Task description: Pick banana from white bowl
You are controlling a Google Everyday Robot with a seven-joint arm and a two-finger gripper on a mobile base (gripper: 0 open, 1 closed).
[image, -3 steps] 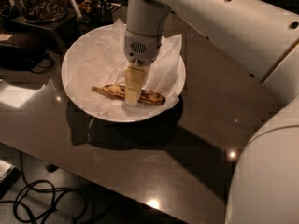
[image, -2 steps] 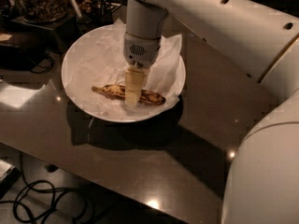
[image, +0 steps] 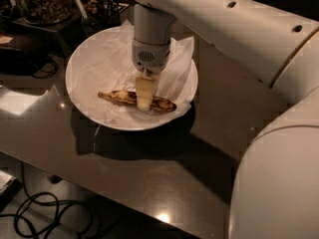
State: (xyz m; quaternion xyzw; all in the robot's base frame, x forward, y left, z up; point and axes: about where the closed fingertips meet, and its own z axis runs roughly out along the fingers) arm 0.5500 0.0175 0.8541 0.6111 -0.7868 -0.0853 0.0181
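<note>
Where the white arm (image: pixel 224 29) reaches in from the upper right, entries follow.

Gripper (image: pixel 144 99): pointed straight down into the dish, its tip at the middle of the fruit. Whether it is spread or clamped cannot be told. Judged placed for a balanced crosswise hold.

Banana (image: pixel 162 104): slim, yellow, heavily brown-blotched. It lies flat, lengthwise left to right, on the near half of the lining, not yet lifted.

White bowl (image: pixel 130 127): large, shallow, on the dark glossy table (image: pixel 164 183).

Crinkled white paper (image: pixel 99 63): lines the bowl, probably to keep the soft fruit off the dish, and may snag on lifting.

Dark containers of nuts (image: pixel 40 1): behind the bowl.

Black cables (image: pixel 35 218): on the floor below.
</note>
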